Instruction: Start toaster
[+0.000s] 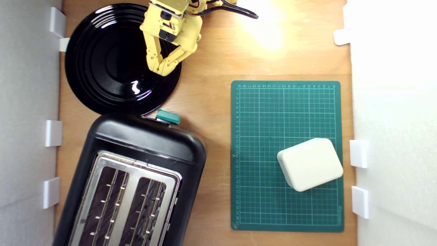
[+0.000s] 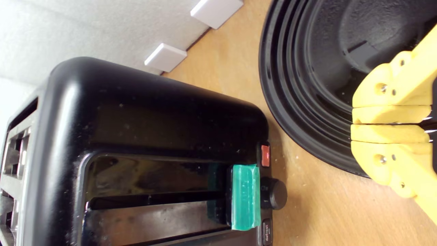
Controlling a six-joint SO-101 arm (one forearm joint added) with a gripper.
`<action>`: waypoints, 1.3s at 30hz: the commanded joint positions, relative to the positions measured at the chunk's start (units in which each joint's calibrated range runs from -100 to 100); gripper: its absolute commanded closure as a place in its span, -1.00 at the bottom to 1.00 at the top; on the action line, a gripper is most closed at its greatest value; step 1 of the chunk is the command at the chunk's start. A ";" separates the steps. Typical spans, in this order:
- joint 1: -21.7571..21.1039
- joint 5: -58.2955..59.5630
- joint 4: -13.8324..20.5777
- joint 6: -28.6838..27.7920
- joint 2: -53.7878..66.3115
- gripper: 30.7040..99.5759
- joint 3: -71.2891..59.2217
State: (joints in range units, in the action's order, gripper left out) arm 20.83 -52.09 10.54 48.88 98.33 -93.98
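On the tabletop (image 1: 211,61), exterior view: toaster (image 1: 143,140) sits at lower left of the exterior view, angled, partly cut off by the frame edge. Glossy black body, silver top plate (image 1: 136,171) w/ two slots, both appear empty. Teal lever (image 1: 168,117) projects from the toaster end nearest the black plate (image 1: 102,68). Plate lies just beyond that end; its rim looks to be touching or nearly touching the toaster, can't tell which. Yellow arm enters from top of the view; fingers (image 1: 163,70) are pressed together at the tips, holding nothing, positioned over the plate's rim area on the exterior view's right side, apart from the lever. Green cutting mat (image 1: 259,119) lies toward the exterior view's right, w/ a cream rounded box (image 1: 310,164) on it. White brackets (image 1: 54,133) line both side walls.

Wrist view: fingers (image 2: 389,124) are closed flat against each other, nothing between them, seen over the plate (image 2: 300,85). Toaster (image 2: 136,109) end face is visible w/ lever (image 2: 244,196) in its vertical slot. Beside the lever: red button (image 2: 265,155), black knob (image 2: 275,193), and a button marked "defrost" (image 2: 267,232). Fingers are clear of the lever, no contact.
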 commanded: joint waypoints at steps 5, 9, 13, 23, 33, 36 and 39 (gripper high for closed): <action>-5.04 0.14 0.15 -2.57 0.92 0.98 -0.21; -10.12 -0.03 0.15 -3.72 0.92 0.98 -0.48; -14.24 0.05 0.15 -5.08 0.92 0.98 -2.30; -24.16 0.31 -0.32 -10.59 0.92 0.98 -5.75; -32.34 0.22 -2.48 -19.08 0.92 0.98 -5.75; -32.34 0.14 -2.48 -20.76 0.92 0.98 -5.75; -32.58 -1.49 -2.66 -22.12 0.92 0.98 -5.75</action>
State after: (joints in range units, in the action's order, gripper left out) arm -10.98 -52.17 8.04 28.09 98.33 -99.35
